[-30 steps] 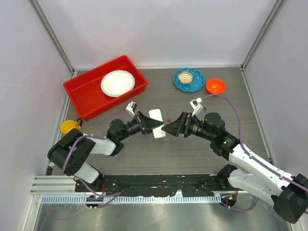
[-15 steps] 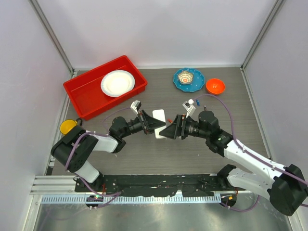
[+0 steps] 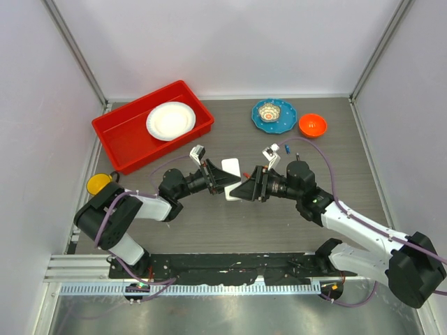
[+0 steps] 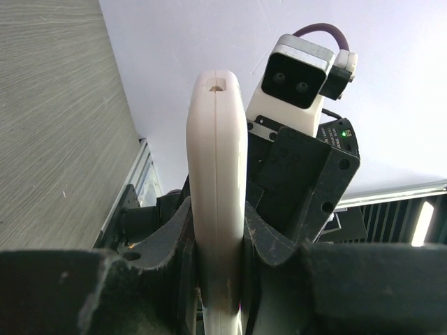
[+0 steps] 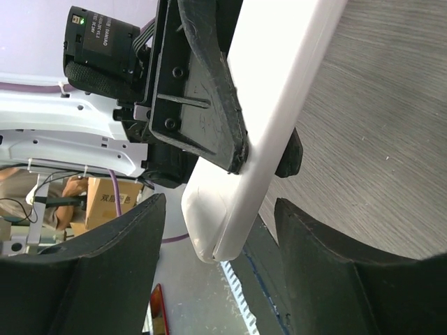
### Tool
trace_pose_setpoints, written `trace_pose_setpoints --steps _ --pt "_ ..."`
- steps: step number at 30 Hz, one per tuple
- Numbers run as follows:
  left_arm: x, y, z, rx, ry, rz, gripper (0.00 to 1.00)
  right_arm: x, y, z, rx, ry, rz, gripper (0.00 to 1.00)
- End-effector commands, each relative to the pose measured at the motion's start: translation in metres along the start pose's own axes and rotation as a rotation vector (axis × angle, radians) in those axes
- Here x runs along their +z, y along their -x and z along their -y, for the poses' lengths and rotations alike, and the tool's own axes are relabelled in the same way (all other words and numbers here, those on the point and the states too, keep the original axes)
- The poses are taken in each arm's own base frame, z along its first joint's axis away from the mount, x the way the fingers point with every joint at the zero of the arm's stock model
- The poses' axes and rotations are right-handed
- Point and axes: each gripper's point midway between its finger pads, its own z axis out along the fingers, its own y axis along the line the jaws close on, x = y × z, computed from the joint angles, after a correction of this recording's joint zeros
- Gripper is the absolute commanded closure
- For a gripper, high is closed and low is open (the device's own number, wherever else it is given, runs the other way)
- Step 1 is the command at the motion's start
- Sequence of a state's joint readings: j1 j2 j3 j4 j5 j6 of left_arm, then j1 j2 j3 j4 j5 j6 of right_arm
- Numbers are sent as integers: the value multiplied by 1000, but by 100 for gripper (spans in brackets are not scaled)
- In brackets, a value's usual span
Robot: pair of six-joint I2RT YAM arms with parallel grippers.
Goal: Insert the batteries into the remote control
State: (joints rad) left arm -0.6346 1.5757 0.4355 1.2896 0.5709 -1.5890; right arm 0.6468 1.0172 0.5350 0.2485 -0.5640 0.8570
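Left gripper (image 3: 222,183): I am seeing it clamping the one remote control (image 4: 216,139).
Right gripper (image 5: 220,206): jaws standing apart, straddling the remote's end.
Beyond left gripper: one red tray (image 3: 124,137), one white plate (image 3: 170,120).
Beyond right gripper: one blue plate (image 3: 287,116), one orange bowl (image 3: 312,124).

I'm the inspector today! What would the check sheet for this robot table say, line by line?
Surface: grey wood-grain table; no spills seen.
Job's things: white remote control, clamped across its flat faces; batteries not clearly seen.
Clutter: red tray holding a white plate; blue plate with a small bowl; orange bowl; yellow cup.
Grippers: left gripper shut on the remote control; right gripper open, one finger on either side of the remote control's end.
Cables: purple cables run along both arms; no snag seen.
Surroundings: pale walls; metal rail at the near edge.
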Motion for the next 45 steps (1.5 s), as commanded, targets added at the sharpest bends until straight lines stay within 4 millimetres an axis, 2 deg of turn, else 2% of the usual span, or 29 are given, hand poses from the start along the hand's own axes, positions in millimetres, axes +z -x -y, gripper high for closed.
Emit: trace_pose_setpoints --steps 1,8,19,26,35,41,45 --pt "-3 -1 62 170 -246 -3 100 0 8 -14 -14 67 23 34" --pt "-5 -1 62 169 -244 6 100 0 6 -14 -12 64 20 43" --pt "-6 -1 63 171 -246 11 100 1 2 -7 -4 43 10 51" --pt "-7 -1 64 172 -249 11 100 2 0 -2 0 29 0 62" --pt "-9 -4 65 169 -251 6 100 2 -1 1 9 15 -1 71" --pt "-10 -17 59 155 -238 -25 100 4 4 5 24 -13 24 82" --pt "-10 -31 51 141 -221 -57 100 4 9 9 31 -38 55 85"
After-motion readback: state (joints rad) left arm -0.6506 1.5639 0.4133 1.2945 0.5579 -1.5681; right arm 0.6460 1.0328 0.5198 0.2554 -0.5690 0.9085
